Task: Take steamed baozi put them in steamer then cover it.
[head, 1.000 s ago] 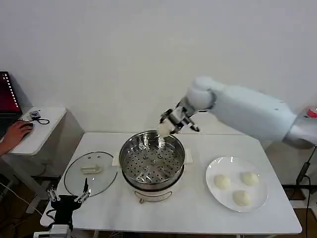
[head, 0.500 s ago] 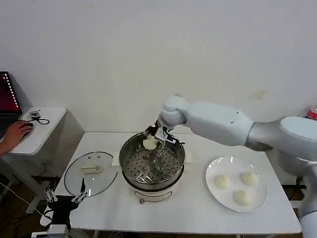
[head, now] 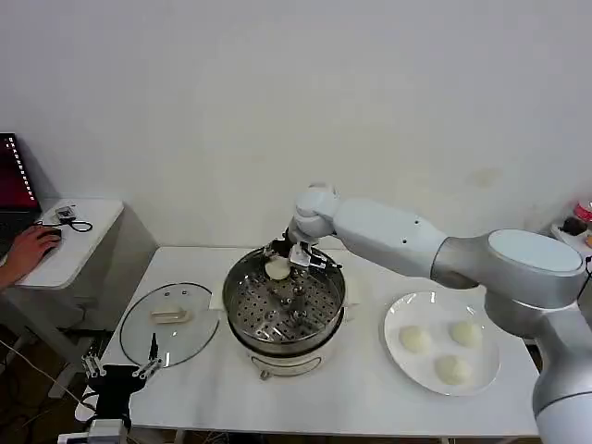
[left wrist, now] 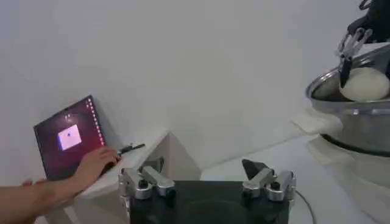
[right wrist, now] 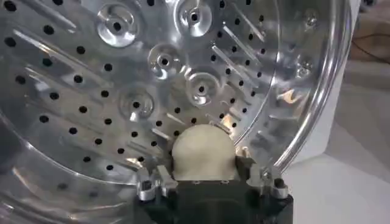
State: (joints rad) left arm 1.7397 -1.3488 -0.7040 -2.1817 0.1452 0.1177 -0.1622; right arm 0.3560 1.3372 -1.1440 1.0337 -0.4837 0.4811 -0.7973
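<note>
Releasing a baozi (right wrist: pixel 203 152), right gripper (right wrist: pixel 207 176) inside steamer (right wrist: pixel 304 91).

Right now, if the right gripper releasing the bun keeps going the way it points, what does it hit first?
Probably the perforated tray of the shiny stainless-steel steamer: the right gripper points down into it, releasing a round off-white baozi.

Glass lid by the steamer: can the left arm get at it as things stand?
Probably yes. The left end effector sits open at the table's near-left edge, just short of the glass lid, with nothing between them; the right end effector is over the steamer.
</note>
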